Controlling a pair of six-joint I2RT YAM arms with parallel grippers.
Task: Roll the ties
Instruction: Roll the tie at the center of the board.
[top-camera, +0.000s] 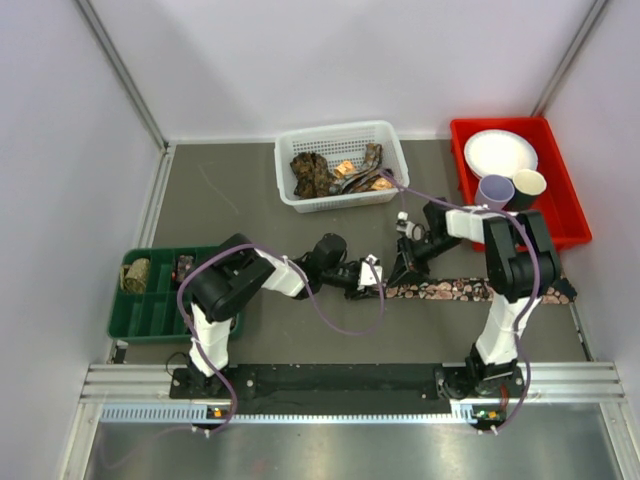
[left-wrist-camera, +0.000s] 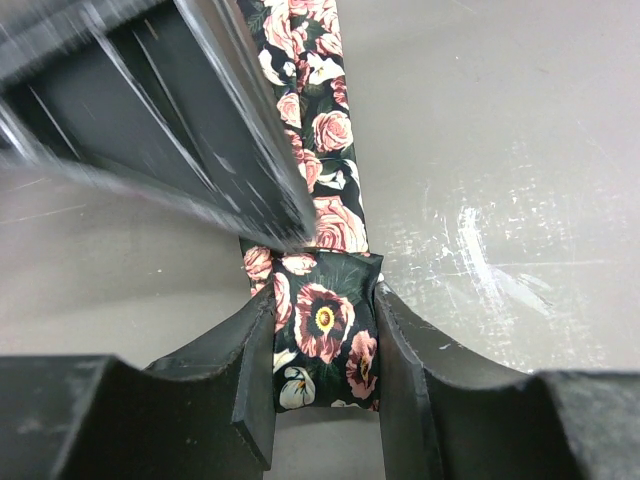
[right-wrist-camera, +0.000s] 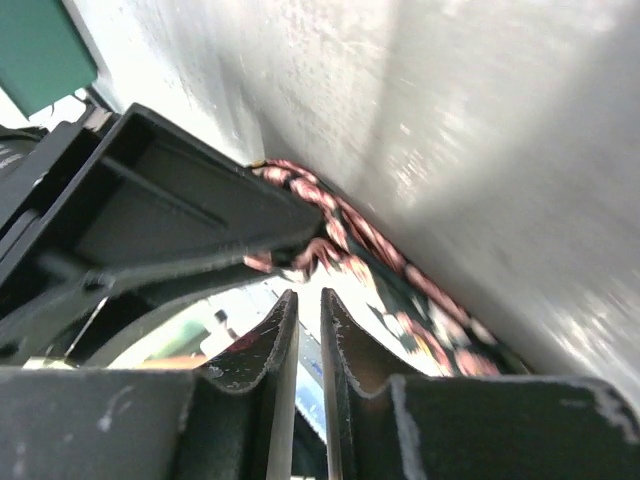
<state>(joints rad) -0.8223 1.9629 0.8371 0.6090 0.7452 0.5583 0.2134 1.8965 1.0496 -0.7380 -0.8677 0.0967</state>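
floral necktie (top-camera: 470, 291) lies flat on the grey table (top-camera: 240, 190), long axis left-to-right in the overhead view. its left end is at the two claws. the rest runs right, past the right arm's upright link.

left gripper (top-camera: 375, 278): clamped on the tie's left end. in the left wrist view the fingers (left-wrist-camera: 250, 370) press in on both edges of the floral tie end (left-wrist-camera: 322, 335), across its width. the strip runs straight away from the claw, so its long axis lines up with the claw's reach.

right gripper (top-camera: 402, 262): just beside the left one, on the far side of the same end. in its own view the right gripper (right-wrist-camera: 308, 310) has its fingers drawn almost together, leaving a thin slit with nothing seen between them. the tie (right-wrist-camera: 420, 320) lies beyond the tips and off to the right. contact with the cloth: cannot tell.

judgement: both claws sit at the end where a roll would begin. the free length lies entirely to the right, so rolling must travel that way along the strip.

elsewhere: more ties (top-camera: 320, 172) are heaped in the white mesh basket (top-camera: 340, 130) at the far edge. one coiled tie (top-camera: 136, 275) sits in the green tray (top-camera: 150, 320) on the left.

writing: none readable. no brand or label can be made out on the tie or the claws.
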